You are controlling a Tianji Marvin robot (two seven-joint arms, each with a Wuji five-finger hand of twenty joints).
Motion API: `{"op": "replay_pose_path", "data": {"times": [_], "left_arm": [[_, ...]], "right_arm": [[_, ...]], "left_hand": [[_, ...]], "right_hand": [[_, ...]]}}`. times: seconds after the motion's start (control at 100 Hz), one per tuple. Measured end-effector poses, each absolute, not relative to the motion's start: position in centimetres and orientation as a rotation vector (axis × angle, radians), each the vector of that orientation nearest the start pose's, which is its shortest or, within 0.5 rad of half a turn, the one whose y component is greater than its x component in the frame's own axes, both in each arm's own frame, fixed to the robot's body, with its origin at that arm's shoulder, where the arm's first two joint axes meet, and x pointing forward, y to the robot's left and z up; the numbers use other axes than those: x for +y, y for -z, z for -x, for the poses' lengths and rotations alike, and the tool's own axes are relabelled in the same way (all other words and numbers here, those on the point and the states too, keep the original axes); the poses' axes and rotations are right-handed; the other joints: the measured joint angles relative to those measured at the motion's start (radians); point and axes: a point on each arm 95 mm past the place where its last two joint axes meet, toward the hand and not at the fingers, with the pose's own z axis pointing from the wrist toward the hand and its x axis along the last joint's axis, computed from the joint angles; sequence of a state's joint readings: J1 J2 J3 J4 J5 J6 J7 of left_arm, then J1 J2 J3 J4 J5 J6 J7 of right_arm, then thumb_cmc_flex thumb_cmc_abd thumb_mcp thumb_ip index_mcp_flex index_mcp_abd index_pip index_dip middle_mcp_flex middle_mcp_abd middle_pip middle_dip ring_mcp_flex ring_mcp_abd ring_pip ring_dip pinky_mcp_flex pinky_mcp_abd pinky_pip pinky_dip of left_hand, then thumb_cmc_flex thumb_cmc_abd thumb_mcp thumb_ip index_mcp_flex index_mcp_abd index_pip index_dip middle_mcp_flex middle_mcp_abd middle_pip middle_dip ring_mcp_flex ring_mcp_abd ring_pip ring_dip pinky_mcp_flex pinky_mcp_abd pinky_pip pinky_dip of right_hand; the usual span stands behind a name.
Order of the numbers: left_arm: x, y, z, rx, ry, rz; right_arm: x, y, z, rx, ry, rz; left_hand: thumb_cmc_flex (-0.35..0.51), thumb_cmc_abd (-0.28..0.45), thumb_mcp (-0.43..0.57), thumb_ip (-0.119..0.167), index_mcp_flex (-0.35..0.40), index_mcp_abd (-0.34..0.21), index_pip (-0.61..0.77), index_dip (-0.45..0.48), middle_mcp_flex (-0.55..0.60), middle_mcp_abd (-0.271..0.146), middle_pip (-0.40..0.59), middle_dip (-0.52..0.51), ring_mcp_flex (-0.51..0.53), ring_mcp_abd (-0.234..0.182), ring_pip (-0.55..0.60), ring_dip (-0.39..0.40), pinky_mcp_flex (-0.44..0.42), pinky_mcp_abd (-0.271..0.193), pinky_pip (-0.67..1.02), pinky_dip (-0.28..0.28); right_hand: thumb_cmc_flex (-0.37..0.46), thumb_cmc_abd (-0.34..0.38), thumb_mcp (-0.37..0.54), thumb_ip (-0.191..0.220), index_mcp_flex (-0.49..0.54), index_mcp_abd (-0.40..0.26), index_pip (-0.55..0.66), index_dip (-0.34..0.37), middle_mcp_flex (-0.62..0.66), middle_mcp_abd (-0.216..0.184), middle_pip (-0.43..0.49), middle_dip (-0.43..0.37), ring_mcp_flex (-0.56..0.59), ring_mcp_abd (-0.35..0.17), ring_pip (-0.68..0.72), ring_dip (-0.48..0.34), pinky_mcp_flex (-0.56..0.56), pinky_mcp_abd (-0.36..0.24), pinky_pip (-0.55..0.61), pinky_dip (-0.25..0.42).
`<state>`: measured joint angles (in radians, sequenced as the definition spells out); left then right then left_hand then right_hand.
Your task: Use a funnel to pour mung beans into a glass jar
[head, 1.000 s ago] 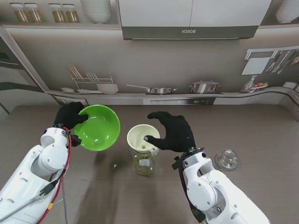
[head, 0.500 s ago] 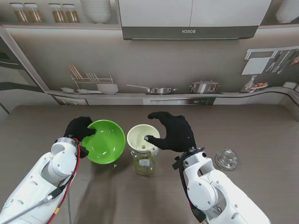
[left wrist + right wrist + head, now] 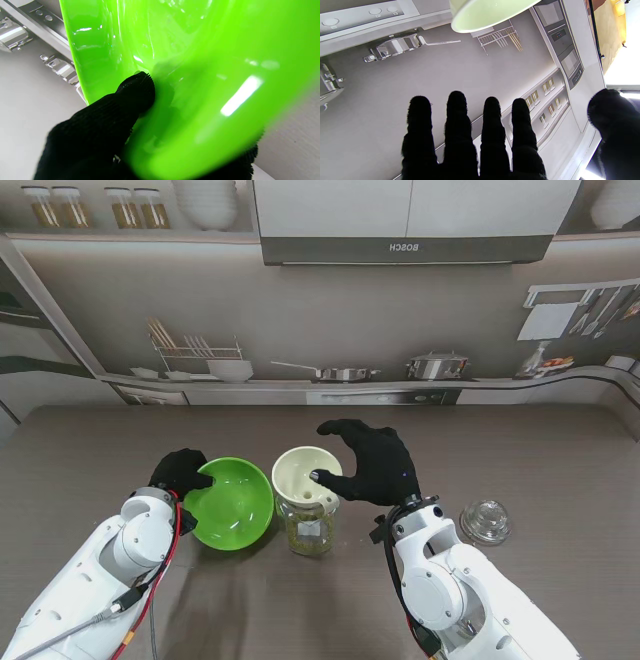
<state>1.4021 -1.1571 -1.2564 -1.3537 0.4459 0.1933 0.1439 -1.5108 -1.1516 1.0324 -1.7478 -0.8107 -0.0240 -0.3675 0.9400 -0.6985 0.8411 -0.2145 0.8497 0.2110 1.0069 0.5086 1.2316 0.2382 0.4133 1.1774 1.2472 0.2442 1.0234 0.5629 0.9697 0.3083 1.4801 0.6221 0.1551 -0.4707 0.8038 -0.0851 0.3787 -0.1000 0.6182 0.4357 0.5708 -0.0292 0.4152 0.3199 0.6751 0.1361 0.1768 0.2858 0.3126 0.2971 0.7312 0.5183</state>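
Funnel (image 3: 306, 473) atop jar (image 3: 309, 530); right hand (image 3: 375, 465) spread alongside, possibly touching; left hand (image 3: 180, 473) grips bowl (image 3: 231, 503).

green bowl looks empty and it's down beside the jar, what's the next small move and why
Probably set the green bowl down on the table and let go. No beans show inside it, the glass jar under the funnel already holds beans, and the left hand grips its rim low beside the jar.

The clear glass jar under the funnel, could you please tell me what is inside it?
Green mung beans fill the lower part of the clear glass jar. The cream plastic funnel sits in its mouth, hiding the neck, so the upper fill level is covered.
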Motion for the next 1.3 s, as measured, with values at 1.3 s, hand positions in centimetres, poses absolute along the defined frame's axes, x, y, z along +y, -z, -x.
{"op": "replay_pose_path", "data": {"times": [1.3], "left_arm": [[7.1,36.7,-45.5,1.016,1.235,1.890]], "right_arm": [[9.2,24.9,-38.2,1.119,-2.048,-1.072]], "left_hand": [[0.092,0.082,-0.071,0.002,0.004,0.005,-0.345,-0.045,-0.117,0.044,-0.188,-0.235,-0.240,0.137,-0.315,0.120,-0.369,0.105,-0.188,0.013]], "right_hand": [[0.000,0.000,0.008,0.000,0.000,0.000,0.000,0.000,0.000,0.000,0.000,0.000,0.000,0.000,0.000,0.000,0.000,0.000,0.000,-0.009]]}}
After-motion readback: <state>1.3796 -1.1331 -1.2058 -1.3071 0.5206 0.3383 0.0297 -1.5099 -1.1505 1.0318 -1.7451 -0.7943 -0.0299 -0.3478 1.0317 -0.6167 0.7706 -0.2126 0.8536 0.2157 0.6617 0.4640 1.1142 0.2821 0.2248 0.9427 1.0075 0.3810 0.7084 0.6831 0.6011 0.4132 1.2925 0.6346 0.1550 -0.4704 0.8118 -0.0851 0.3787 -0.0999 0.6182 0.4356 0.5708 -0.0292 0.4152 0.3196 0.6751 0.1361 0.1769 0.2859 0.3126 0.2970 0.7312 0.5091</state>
